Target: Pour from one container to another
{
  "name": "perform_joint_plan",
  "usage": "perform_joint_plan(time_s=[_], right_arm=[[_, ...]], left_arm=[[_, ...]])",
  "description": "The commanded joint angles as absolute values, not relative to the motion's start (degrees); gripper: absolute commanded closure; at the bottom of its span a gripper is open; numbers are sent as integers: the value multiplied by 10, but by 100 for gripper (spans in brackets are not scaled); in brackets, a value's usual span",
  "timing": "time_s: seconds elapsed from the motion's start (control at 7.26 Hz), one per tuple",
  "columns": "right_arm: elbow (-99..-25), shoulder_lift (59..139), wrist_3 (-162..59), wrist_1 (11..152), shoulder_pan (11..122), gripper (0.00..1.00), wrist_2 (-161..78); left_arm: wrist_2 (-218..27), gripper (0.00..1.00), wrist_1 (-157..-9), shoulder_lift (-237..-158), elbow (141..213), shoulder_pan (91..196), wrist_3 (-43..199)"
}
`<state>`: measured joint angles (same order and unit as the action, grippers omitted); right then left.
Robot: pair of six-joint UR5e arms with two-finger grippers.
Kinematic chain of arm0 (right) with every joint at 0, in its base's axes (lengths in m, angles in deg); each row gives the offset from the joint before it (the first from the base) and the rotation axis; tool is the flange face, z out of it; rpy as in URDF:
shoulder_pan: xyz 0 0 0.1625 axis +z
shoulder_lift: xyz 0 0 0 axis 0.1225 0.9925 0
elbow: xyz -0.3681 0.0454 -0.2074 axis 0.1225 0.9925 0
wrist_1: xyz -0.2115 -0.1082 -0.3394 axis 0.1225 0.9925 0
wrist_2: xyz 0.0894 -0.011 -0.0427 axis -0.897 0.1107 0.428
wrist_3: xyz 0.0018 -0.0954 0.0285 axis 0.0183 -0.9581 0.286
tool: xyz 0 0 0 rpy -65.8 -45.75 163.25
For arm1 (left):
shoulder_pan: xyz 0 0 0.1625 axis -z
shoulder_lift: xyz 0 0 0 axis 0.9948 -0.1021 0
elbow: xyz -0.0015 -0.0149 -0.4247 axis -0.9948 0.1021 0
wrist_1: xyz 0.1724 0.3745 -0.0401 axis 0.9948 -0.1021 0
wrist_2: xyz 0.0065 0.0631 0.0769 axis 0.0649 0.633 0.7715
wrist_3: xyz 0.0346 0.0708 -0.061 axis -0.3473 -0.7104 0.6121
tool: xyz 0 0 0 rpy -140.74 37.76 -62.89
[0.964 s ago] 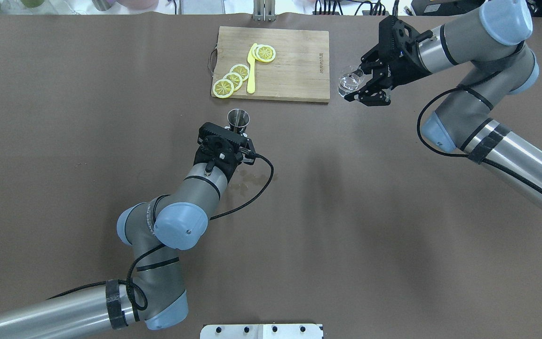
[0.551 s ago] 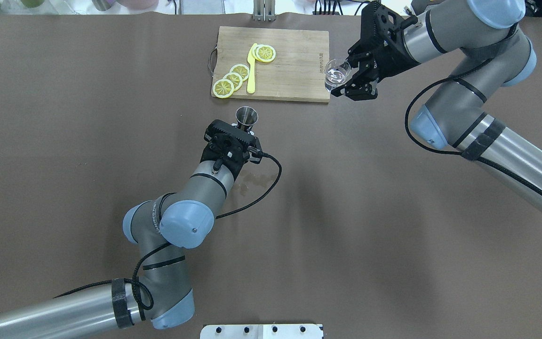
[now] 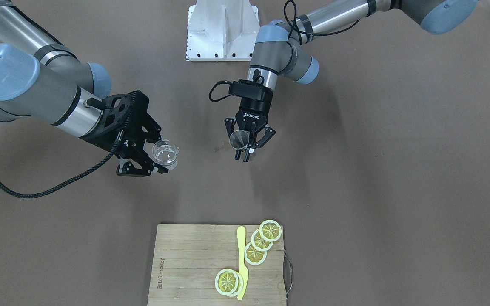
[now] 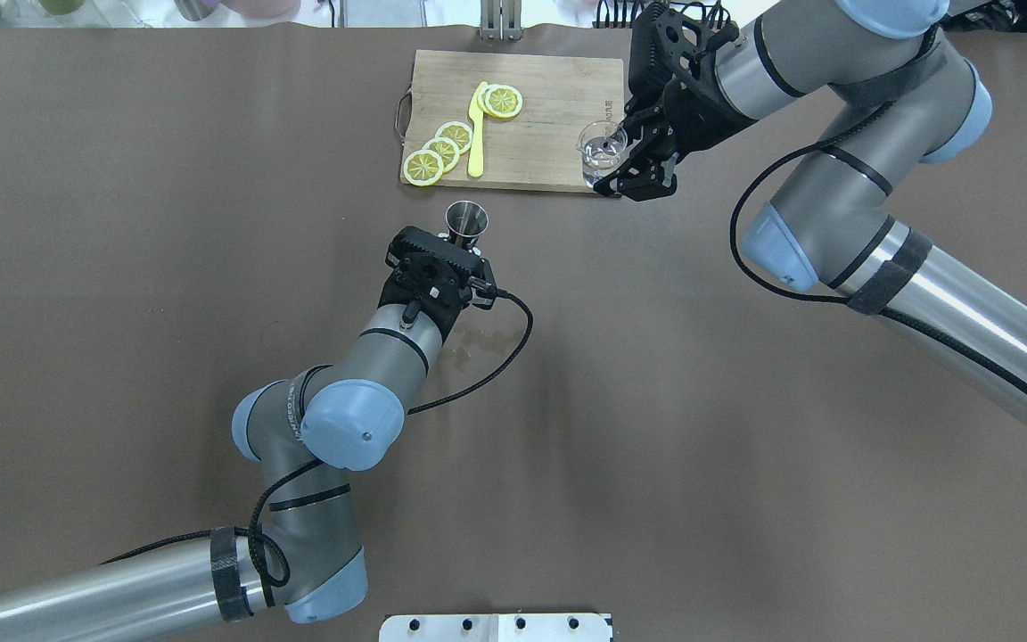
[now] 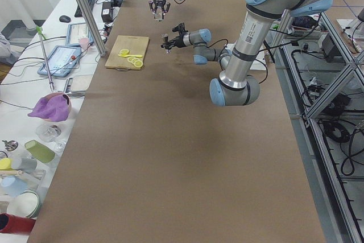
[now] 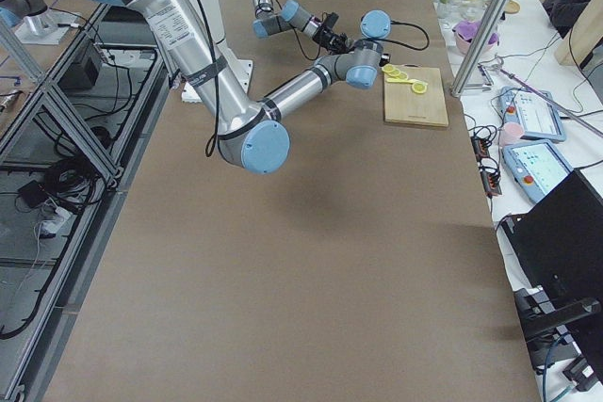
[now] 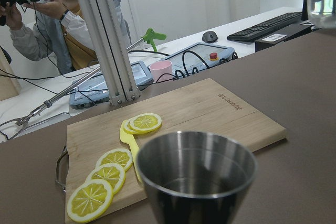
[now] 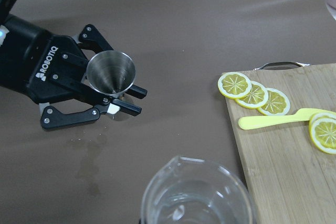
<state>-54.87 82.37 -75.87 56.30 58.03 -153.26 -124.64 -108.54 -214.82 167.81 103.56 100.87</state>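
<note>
Silver-grey arms point(image 3: 338, 15); black end effectors point(image 3: 243, 154)

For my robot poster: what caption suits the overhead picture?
Ready to pour: left tool holds a steel jigger upright, right tool holds a clear glass aloft.

1 glass point(image 4: 603, 150) | 1 jigger point(image 4: 466, 218) | 5 lemon slices point(image 4: 423, 167) | 1 knife point(image 4: 476, 138) | 1 board point(image 4: 558, 98)

The brown counter point(image 4: 103, 267) carries a wooden cutting board point(image 4: 558, 85) lying flat near its far edge, and a small wet smear point(image 4: 476, 342) marks its middle, nearer the robot.
</note>
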Motion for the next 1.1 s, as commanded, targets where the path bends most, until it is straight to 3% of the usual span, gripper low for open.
perform_joint_plan(time_s=[0.0, 0.41, 0.96], right_arm=[[-588, 813, -791, 638, 552, 100, -1513], [-640, 794, -802, 734, 521, 100, -1491], [-674, 792, -851, 827, 520, 100, -1491]], left_arm=[[-1248, 100, -1093, -2147, 1688, 1036, 1009], [-1245, 100, -1087, -2152, 1691, 1038, 1007], [-1154, 100, -1087, -2075, 1796, 1035, 988]])
